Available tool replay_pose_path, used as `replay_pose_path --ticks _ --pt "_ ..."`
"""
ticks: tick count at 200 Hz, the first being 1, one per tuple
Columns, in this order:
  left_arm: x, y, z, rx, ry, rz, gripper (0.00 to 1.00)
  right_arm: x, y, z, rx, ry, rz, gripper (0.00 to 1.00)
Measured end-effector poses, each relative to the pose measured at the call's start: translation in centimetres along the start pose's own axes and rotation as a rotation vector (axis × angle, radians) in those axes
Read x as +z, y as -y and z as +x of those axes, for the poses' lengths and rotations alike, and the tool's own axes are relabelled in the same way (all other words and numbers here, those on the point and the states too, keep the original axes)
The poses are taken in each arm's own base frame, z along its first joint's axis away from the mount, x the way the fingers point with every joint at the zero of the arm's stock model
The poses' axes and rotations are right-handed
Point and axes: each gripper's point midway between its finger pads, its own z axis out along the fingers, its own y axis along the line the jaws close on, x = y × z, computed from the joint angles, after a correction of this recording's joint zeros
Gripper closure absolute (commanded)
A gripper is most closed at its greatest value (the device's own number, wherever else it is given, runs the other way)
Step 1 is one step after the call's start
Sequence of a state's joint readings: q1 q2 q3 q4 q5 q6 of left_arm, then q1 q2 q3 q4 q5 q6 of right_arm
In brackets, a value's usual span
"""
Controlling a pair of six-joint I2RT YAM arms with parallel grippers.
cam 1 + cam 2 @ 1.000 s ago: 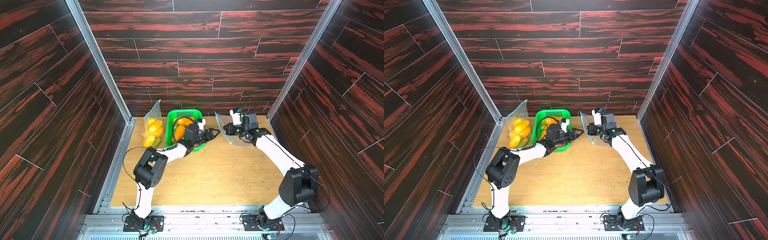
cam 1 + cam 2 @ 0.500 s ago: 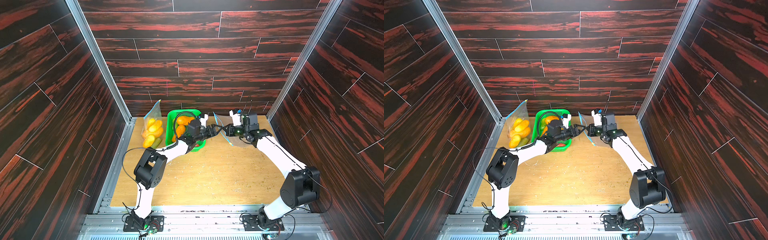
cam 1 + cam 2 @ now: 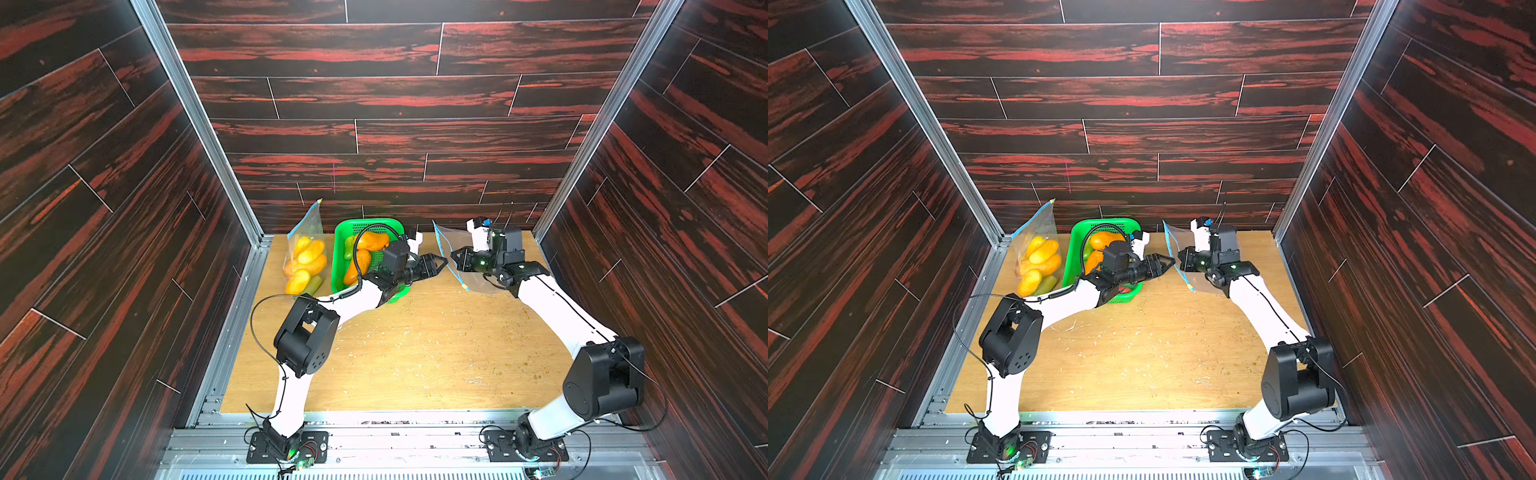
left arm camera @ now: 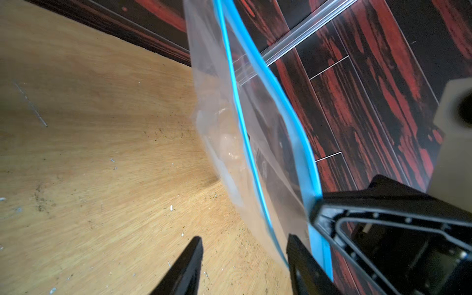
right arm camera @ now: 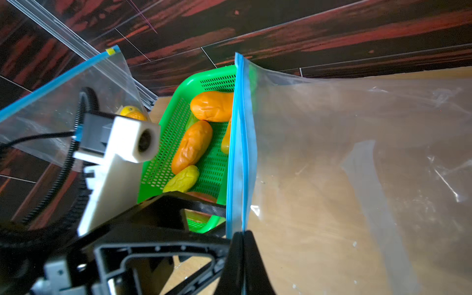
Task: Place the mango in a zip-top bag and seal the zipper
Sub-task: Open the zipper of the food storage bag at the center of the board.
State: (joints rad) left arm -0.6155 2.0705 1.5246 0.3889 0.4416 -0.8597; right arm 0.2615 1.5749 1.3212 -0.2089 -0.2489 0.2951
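Note:
Orange and yellow-green mangoes (image 3: 372, 241) (image 3: 1102, 240) (image 5: 212, 106) lie in the green basket (image 3: 340, 249) (image 3: 1075, 249) (image 5: 163, 143). The clear zip-top bag (image 3: 478, 282) (image 3: 1208, 286) (image 4: 222, 115) (image 5: 344, 153) stands on edge, its blue zipper toward the basket. My right gripper (image 3: 457, 257) (image 3: 1181, 257) (image 5: 241, 233) is shut on one zipper lip. My left gripper (image 3: 442, 262) (image 3: 1169, 262) (image 4: 244, 238) is open at the bag's mouth. The other lip's thin blue edge runs between its fingers, close to one of them. Neither gripper holds a mango.
A second zip-top bag (image 3: 307, 253) (image 3: 1040, 253) (image 5: 63, 102) filled with yellow mangoes leans in the back left corner beside the basket. Dark wood-patterned walls close in three sides. The wooden table (image 3: 415, 353) (image 3: 1142, 353) (image 4: 76, 127) carries small crumbs.
My left gripper has moved only slightly at the bag's zipper edge, and its jaws have narrowed. The right gripper keeps its hold on the bag.

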Motion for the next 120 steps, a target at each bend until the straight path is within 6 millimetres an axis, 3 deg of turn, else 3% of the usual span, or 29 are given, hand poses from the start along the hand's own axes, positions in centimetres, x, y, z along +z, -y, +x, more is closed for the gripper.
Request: replay_pose_path --ticks 37,69,91,120 --pt "0.3 -0.6 0.3 -0.009 -0.006 -0.008 0.45 0.0 -0.5 0.2 0.007 -0.009 -0.031 1.00" --pt "0.6 -1.3 0.4 -0.019 -0.009 -0.033 0.71 -0.1 -0.4 0.1 0.008 -0.007 -0.020 1.00" --pt "0.6 -2.1 0.5 -0.024 -0.009 -0.072 0.77 -0.7 0.6 -0.3 0.012 0.015 0.048 1.00" --pt "0.5 -3.4 0.8 -0.041 -0.009 -0.128 0.85 -3.1 2.3 -2.4 0.028 0.103 0.172 1.00"
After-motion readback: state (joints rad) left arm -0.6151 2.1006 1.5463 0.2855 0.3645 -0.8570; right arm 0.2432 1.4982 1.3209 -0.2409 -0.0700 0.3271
